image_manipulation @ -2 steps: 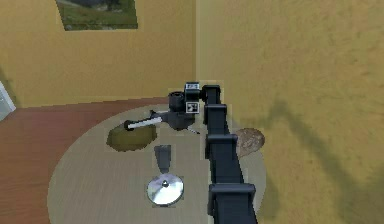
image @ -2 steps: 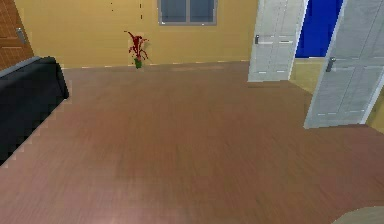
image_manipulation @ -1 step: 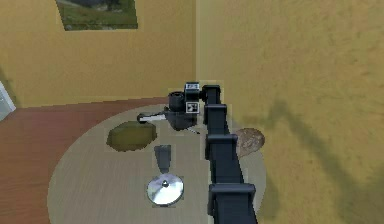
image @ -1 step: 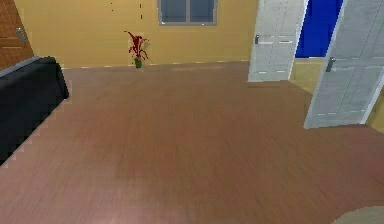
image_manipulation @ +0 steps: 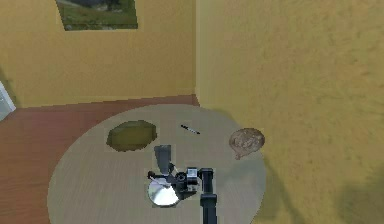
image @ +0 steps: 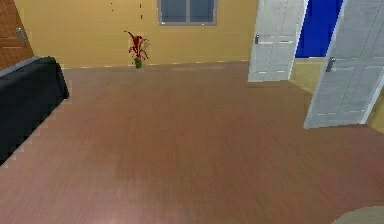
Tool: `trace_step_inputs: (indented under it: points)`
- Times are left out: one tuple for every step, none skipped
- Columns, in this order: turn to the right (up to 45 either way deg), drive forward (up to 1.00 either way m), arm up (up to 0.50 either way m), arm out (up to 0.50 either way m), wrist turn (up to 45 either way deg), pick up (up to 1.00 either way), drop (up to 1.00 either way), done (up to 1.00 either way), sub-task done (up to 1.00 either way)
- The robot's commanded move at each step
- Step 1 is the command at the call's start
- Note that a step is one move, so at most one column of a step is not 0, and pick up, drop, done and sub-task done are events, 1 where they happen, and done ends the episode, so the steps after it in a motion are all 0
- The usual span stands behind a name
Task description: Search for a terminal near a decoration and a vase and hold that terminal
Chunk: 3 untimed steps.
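On round surface, hand at flat grey slab, slab's long axis running up the arm side view, hand's hold cannot be told

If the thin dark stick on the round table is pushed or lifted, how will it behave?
The thin dark stick looks slim and pen-like, so it is probably light and stiff. If its body is round, a sideways push may roll it across the smooth round table. Lying flat, it could be awkward to lift.
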Motion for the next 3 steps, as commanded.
trace_step_inputs:
  points:
    - [0.0,0.00,0.00,0.00,0.0,1.00,0.00,0.00,0.00]
    - [0.0,0.00,0.10,0.00,0.0,0.00,0.00,0.00,0.00]
    - [0.0,0.00,0.00,0.00,0.0,0.00,0.00,1.00,0.00]
